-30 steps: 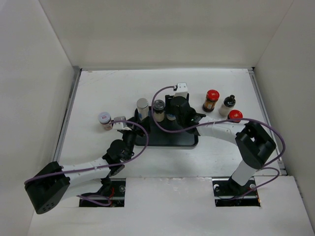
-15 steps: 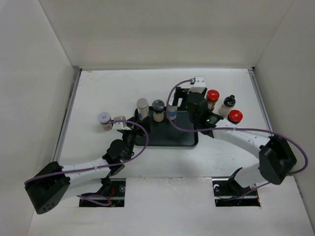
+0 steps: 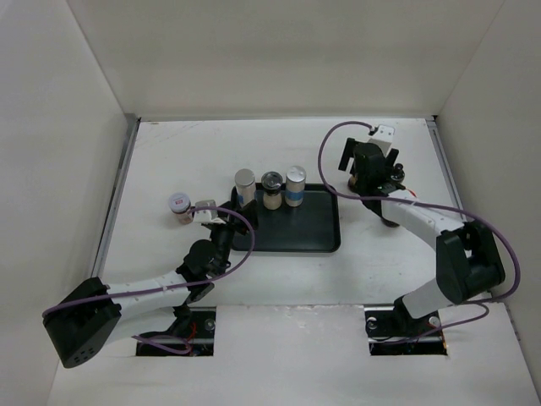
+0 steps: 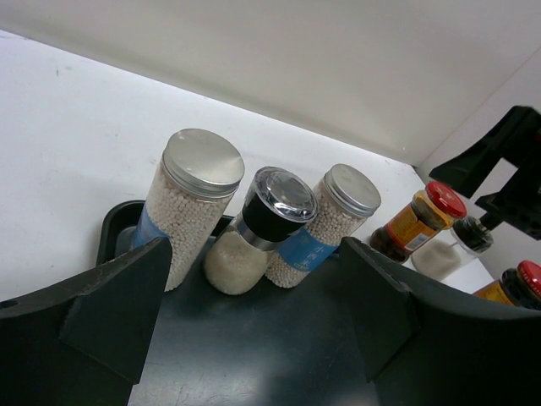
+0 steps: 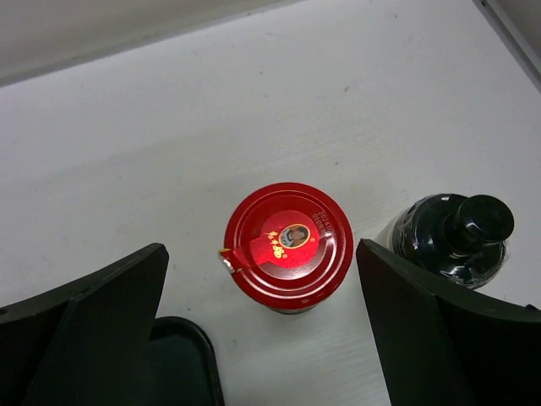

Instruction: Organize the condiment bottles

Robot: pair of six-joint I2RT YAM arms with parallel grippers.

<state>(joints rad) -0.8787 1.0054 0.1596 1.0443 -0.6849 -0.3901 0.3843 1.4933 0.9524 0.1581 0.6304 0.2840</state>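
Three bottles stand in a row at the back of the black tray (image 3: 292,230): a silver-capped jar (image 3: 244,180), a black-capped grinder (image 3: 272,183) and a second silver-capped jar (image 3: 295,177). A white-capped jar (image 3: 179,204) stands on the table left of the tray. My left gripper (image 3: 226,222) is open and empty, well above the tray's left part (image 4: 258,271). My right gripper (image 3: 359,173) is open right of the tray, its fingers (image 5: 93,321) either side of a red-capped jar (image 5: 287,245) below, not touching. A black-capped bottle (image 5: 461,237) stands just right of that jar.
The left wrist view shows the tray's three bottles, the brown red-capped jar (image 4: 434,203), the black-capped bottle (image 4: 470,235) and another red-capped jar (image 4: 528,281). The tray's corner (image 5: 182,364) lies near my right gripper. White walls enclose the table on three sides.
My right arm has swung from the tray to the right, leaving the second silver-capped jar standing on the tray. It is now over the red-capped jar. The left arm has not moved.
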